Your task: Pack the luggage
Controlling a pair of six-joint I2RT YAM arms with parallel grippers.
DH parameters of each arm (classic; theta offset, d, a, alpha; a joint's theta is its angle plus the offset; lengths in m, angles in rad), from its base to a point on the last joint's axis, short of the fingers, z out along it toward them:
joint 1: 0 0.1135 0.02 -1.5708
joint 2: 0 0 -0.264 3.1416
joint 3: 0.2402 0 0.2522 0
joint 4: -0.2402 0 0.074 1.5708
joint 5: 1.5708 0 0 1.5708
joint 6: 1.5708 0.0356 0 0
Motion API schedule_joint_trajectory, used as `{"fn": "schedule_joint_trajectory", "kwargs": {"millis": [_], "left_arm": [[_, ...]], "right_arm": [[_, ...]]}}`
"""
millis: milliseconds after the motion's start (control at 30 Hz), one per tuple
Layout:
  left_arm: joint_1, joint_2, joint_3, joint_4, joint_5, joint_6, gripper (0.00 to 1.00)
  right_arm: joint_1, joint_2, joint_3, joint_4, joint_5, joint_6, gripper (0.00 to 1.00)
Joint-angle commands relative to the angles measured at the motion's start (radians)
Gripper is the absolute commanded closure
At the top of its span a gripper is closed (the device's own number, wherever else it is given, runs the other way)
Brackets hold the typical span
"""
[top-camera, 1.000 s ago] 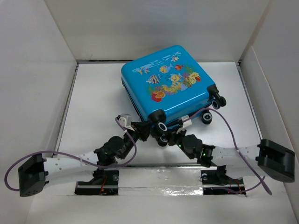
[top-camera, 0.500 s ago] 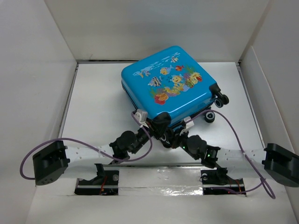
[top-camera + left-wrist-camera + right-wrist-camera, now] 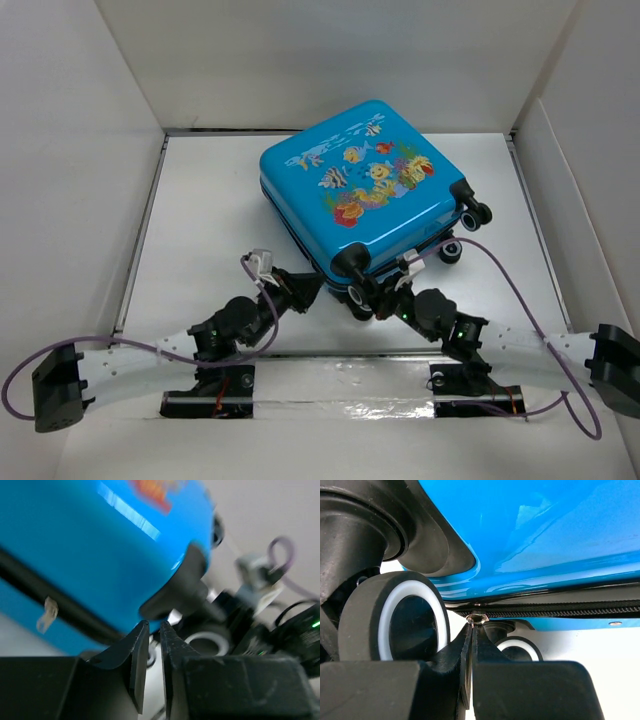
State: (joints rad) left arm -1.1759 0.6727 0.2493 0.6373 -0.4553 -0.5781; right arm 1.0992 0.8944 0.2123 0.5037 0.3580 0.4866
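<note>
Looking down on a suitcase lying closed and flat, printed face up, on the middle of a white table, turned at a slant between plain white walls. Has a glossy, bright-blue hard shell with rounded corners, cartoon fish and coral on top, and a black zipper band around the side. Carries small black wheels with pale rings along the near right end, set in black moulded housings.

Meets the left gripper at the near corner. From the left wrist, shows two matte black, wedge-shaped fingers almost together, with only a thin slit between the tips and nothing visible in it. Points up at the smooth black corner housing, right beside it; cannot tell whether touching. Shows a small pale flat tab, blurred, hanging by the dark seam further along the shell.

Meets the right gripper beside that same corner, low under the shell's edge. From the right wrist, shows the jaws pressed flat together, the tips pinching a small silvery metal pull on the toothed black zipper. Sits just beside a rubbery black roller with a smooth white ring, below the shiny blue curve.

Trails purple cables in loose loops from both arms.
</note>
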Motion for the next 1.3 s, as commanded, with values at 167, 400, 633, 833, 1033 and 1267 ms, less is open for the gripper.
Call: {"fn": "schedule_joint_trajectory", "kwargs": {"millis": [167,400,633,833,1033,1267], "left_arm": [[0.002,0.227,-0.038,0.204,0.197,-0.052,0.39],[0.002,0.369,-0.074,0.507,0.342,-0.052,0.11],[0.002,0.367,-0.097,0.624,0.348,-0.065,0.05],[0.002,0.433,-0.033,0.607,0.328,-0.057,0.03],[0.002,0.493,-0.007,0.636,0.346,-0.081,0.03],[0.002,0.512,0.024,0.696,0.368,-0.109,0.22]], "right_arm": [[-0.029,-0.003,0.029,0.153,-0.062,0.0,1.0],[-0.029,-0.003,0.021,0.147,-0.062,0.003,1.0],[-0.029,0.032,0.025,0.157,-0.082,0.003,1.0],[-0.029,0.055,0.027,0.174,-0.097,0.004,1.0],[-0.029,0.041,0.033,0.164,-0.116,0.003,1.0],[-0.029,0.052,0.019,0.182,-0.114,0.007,1.0]]}}
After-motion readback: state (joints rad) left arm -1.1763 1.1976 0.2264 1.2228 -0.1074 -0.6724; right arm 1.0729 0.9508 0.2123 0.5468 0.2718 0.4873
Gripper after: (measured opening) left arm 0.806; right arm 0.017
